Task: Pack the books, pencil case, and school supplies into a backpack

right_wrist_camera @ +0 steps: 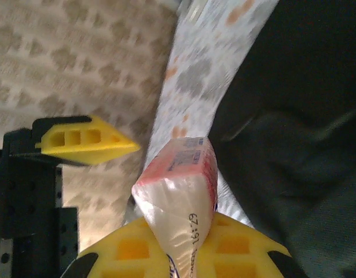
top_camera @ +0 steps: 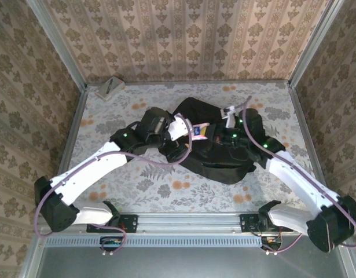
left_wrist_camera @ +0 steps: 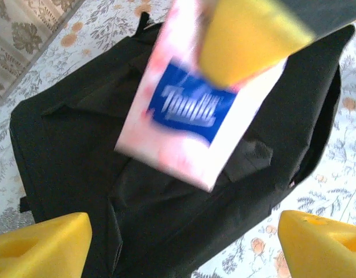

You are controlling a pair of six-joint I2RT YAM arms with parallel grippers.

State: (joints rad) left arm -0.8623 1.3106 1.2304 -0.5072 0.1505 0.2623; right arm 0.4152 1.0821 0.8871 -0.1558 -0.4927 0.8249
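backpack (top_camera: 221, 157): black, flat | pink-white packet (left_wrist_camera: 189, 119): pinched by right hand (right_wrist_camera: 178, 249), over backpack

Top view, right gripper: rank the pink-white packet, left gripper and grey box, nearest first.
1. pink-white packet: between the right gripper fingers, above the backpack.
2. left gripper: just beyond the packet, on its left side.
3. grey box: far-left corner, well clear of both arms.

Left claw (left_wrist_camera: 183, 231) gapes wide; right claw (right_wrist_camera: 178, 243) is pinched closed.
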